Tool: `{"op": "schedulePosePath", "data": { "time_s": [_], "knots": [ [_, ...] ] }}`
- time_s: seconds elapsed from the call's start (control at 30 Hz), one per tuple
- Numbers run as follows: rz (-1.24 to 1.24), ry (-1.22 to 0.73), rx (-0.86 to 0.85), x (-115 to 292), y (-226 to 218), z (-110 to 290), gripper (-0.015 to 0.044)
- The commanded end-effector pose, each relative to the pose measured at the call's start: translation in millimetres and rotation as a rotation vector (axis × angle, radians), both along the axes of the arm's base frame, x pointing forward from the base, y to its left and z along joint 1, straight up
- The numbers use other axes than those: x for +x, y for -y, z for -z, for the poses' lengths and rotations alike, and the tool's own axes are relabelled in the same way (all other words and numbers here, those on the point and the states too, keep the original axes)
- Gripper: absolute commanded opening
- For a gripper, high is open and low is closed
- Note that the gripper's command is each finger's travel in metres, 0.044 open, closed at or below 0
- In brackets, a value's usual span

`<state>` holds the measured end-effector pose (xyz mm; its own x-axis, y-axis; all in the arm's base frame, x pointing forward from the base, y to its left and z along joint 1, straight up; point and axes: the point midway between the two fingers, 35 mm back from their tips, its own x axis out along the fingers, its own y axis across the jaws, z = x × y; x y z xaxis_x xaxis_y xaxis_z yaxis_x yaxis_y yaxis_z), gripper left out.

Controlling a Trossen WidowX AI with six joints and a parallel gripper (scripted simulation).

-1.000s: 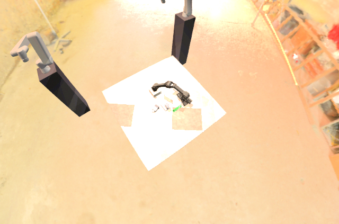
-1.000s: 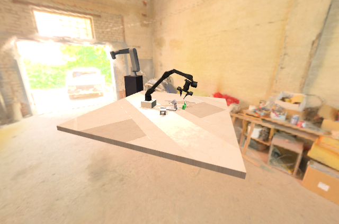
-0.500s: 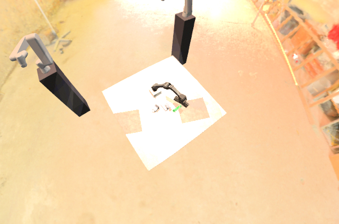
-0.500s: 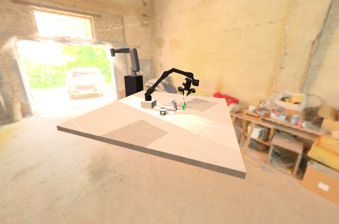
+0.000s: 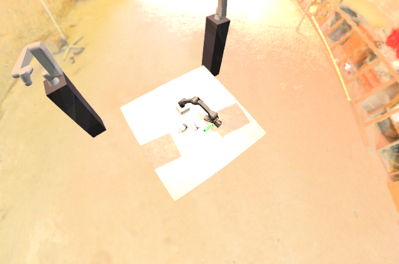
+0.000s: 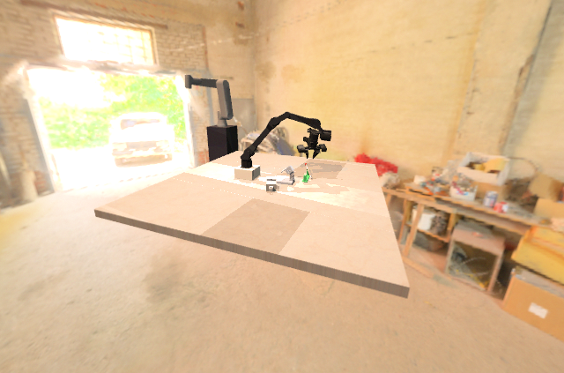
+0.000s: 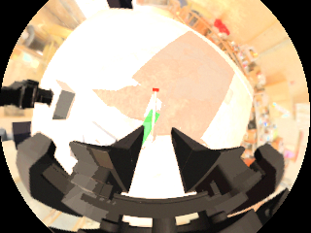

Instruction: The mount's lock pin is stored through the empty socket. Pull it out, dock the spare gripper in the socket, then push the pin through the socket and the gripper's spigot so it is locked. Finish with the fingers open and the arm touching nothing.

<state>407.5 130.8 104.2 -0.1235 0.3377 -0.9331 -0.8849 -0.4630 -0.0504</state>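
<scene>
Probably light, stiff and slick, the slim white pin (image 7: 150, 124) sits in the mount's socket just below the jaws, which stand half apart and empty. Grip mid-shaft, short of its red head.

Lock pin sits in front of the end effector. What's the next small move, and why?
Probably ease the end effector down a little further over the white lock pin, then close. In the wrist view the pin lines up with the gap between the part-open fingers, which grip nothing. It still sits in the mount's socket.
</scene>
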Motion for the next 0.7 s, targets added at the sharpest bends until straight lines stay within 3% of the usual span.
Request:
{"op": "schedulePosePath", "data": {
  "time_s": [0.0,0.1,0.67],
  "knots": [
    [-0.005,-0.012,0.001,-2,1,35,0.018],
    [-0.005,-0.013,0.001,-3,2,54,0.018],
    [-0.005,-0.013,0.001,0,0,76,0.018]
  ]
}}
